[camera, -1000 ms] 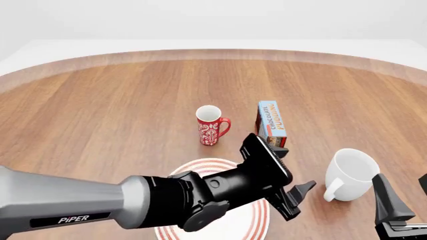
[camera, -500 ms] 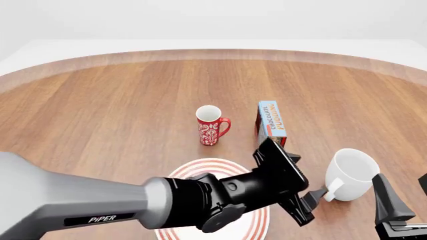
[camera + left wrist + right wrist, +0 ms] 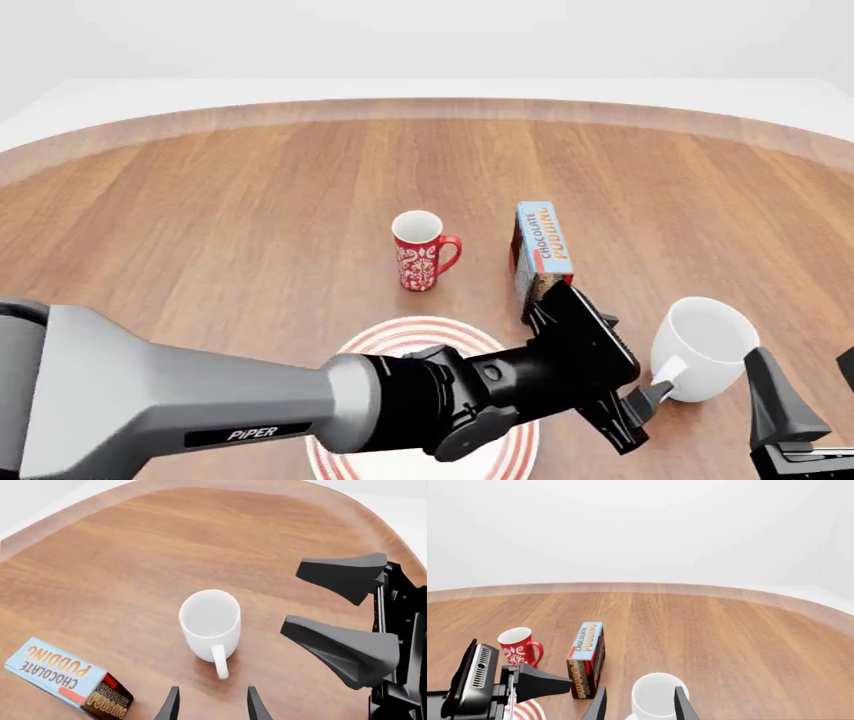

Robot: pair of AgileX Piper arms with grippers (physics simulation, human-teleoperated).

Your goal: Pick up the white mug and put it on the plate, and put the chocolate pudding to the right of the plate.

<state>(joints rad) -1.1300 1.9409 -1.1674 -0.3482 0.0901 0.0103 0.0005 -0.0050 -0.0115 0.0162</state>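
Front view: the left arm sweeps in low across the plate [image 3: 350,352], hiding most of it, and its claw [image 3: 638,407] sits right at the handle of the white mug [image 3: 703,348]. The fingers are spread, one either side of the handle in the left wrist view [image 3: 211,704], nothing pinched. The mug stands upright on the table [image 3: 240,220], to the right of the plate and well clear of it. Just behind the left claw stands the pudding box [image 3: 543,250] on its long edge, blue face up, between the red mug [image 3: 423,251] and the white one. The red mug is upright, further back than the plate, handle to the right. Down in the near right corner the right claw [image 3: 805,405] waits just beside the white mug, fingers apart and empty; its wrist view looks over the mug's rim [image 3: 654,694] between the fingertips. Underneath it all is a round wooden table, warm brown grain with a paler edge band, and past it only plain white floor and wall.
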